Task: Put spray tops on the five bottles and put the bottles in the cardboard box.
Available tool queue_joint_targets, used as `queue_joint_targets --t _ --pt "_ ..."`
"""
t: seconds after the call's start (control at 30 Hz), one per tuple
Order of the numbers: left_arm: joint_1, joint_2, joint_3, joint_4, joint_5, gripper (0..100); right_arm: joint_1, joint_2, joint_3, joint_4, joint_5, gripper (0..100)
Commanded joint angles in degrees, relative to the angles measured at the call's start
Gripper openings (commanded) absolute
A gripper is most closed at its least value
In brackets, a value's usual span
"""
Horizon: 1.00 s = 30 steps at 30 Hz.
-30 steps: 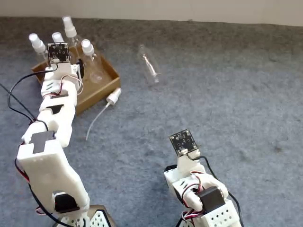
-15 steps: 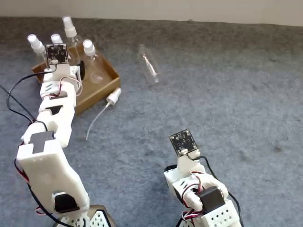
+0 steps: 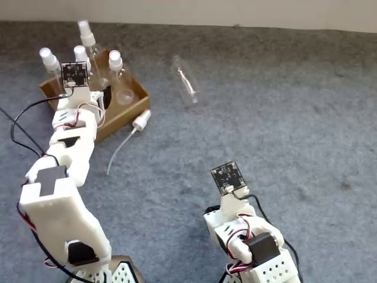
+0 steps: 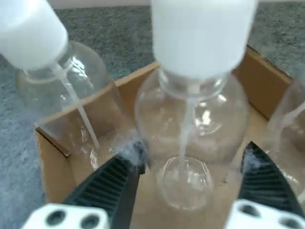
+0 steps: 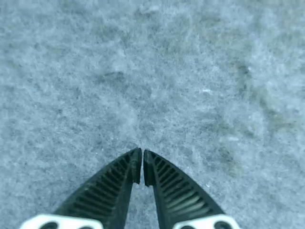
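The cardboard box (image 3: 131, 109) sits at the table's far left and holds several clear bottles with white spray tops (image 3: 115, 59). My left gripper (image 4: 190, 160) hangs open inside the box (image 4: 51, 160). Its fingers (image 4: 118, 177) stand on either side of one upright capped bottle (image 4: 190, 129), with small gaps. A bare bottle (image 3: 184, 80) lies on its side on the carpet to the right of the box. A loose spray top (image 3: 141, 122) with its thin tube lies just in front of the box. My right gripper (image 5: 143, 168) is shut and empty over bare carpet.
Grey carpet (image 3: 294, 118) covers the table. The right arm (image 3: 235, 206) stands folded at the near edge, well away from the box. Black cable (image 3: 17, 118) loops beside the left arm. A pale wall runs along the far edge.
The left arm has drawn back a little toward its base. The bottles in the box have shifted slightly to the right. The right arm has not moved.
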Motion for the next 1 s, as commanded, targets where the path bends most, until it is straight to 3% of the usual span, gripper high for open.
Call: queue_joint_targets --t 0.0,0.33,0.97 --pt "-0.57 -9.01 2.68 -0.97 -0.44 28 0.66 -0.75 7.87 0.13 0.62 0.9" --pt "-0.66 -20.35 11.12 2.37 -0.44 28 0.66 -0.75 7.96 0.13 0.62 0.9" --pt "-0.31 -49.19 12.44 51.60 -0.18 28 0.66 -0.75 8.04 0.13 0.62 0.9"
